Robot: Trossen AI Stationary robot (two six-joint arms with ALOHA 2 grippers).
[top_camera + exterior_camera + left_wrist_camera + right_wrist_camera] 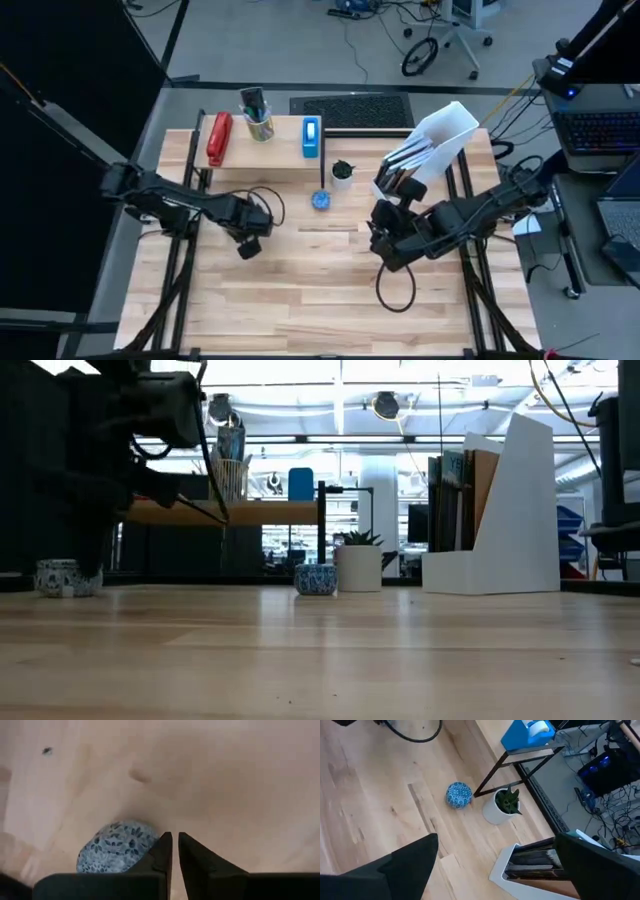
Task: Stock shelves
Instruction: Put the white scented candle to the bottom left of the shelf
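The left tool (175, 851), fingers nearly pinched together and holding nothing, hangs just beside a small blue-patterned pot (116, 854) on the bench (300, 290), in front of the plank shelf (285, 155). The right tool (495, 865), spread wide, waits near the white file holder (445, 135), beside that shelf; the left arm is clearly nearer the pot

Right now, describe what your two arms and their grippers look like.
Both arms are dark, nearly black, jointed metal. The left arm carries a looped black cable near its wrist; the right arm trails a black cable looping onto the table. The left gripper has two dark, pointed, wedge-shaped fingers. The right gripper has two broad, flat, dark fingers. No markings are visible.
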